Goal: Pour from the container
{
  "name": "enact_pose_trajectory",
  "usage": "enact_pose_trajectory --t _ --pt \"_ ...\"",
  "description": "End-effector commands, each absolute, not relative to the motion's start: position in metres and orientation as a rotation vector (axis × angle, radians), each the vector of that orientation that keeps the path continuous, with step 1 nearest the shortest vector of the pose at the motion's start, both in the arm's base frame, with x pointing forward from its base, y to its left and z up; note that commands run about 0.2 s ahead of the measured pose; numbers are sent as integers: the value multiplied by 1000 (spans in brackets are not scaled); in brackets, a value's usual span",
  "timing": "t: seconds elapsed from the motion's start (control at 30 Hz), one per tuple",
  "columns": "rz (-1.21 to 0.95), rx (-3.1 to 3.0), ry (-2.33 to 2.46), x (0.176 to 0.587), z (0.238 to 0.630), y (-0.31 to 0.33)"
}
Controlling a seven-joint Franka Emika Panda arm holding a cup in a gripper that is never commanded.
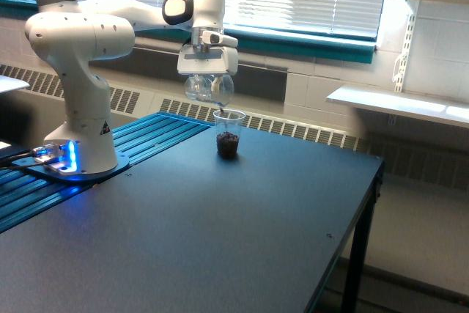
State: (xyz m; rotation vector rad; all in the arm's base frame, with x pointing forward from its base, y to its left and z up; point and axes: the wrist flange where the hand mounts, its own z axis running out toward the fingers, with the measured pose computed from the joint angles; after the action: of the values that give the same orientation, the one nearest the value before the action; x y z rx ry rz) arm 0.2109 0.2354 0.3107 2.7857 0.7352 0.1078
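The hand [208, 71] is gripping the clear, rounded container [209, 88], tipped over the small cup [229, 134]. It is looking nearly empty, though that's hard to judge. The cup is sitting on the worktop [220, 240], holding dark bits.

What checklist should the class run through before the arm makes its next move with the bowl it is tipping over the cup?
1. Grip on the bowl: ok, it hangs held under the gripper.
2. Bowl above the cup: ok, its lower edge sits just over the cup's rim.
3. Cup upright on the table: ok.
4. Cup has room left: ok, the dark fill reaches only partway up.
5. Bowl emptied: cannot tell, it looks mostly clear but is too small to be sure.
6. Spills around the cup: ok, none visible.
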Motion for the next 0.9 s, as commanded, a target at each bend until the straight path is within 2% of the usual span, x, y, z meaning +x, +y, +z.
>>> enact_pose_trajectory --t 0.03,0.9 --pt "136 2762 750 213 315 239" --pt "131 2753 755 215 316 240"
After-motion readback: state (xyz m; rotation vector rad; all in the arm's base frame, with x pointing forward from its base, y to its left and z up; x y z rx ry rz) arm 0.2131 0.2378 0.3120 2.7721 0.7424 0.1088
